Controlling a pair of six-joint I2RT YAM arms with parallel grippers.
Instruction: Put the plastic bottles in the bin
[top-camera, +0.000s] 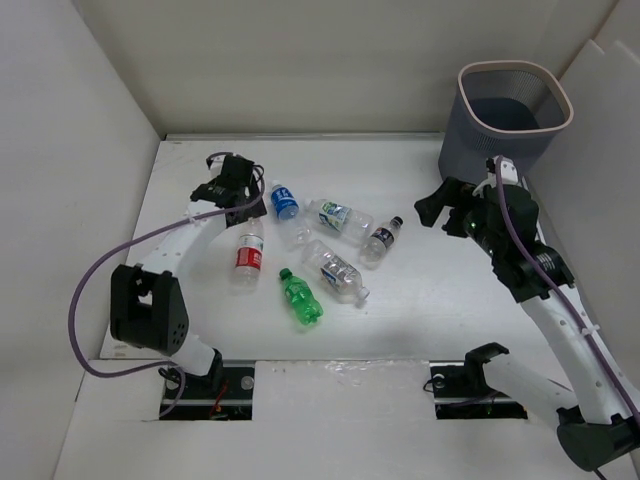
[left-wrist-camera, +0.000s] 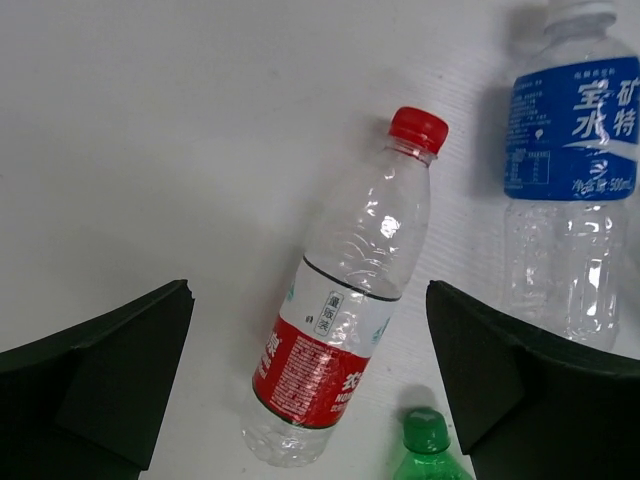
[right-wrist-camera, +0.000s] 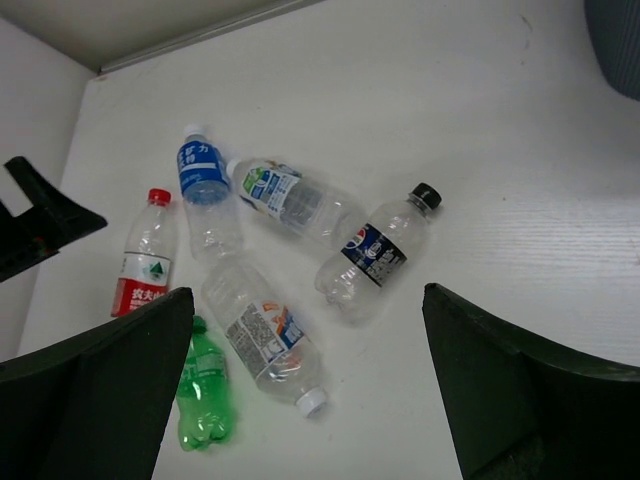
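Plastic, ribbed and translucent, nearest the bases: green bottle flat on the white table, just beside a clear white-capped bottle. Left of these, red-labelled bottle, smooth and round, framed between the wide-spread, empty fingers of the left gripper, likely lined up for a grasp across its body. Beyond, Pepsi-labelled bottle, green-and-blue-labelled bottle and blue-labelled bottle, thin and crinkly, all on their sides. Further right, right gripper equally agape, holding nothing, facing the cluster. Farthest, perforated grey-blue bin, upright in the right corner, well apart from all six.
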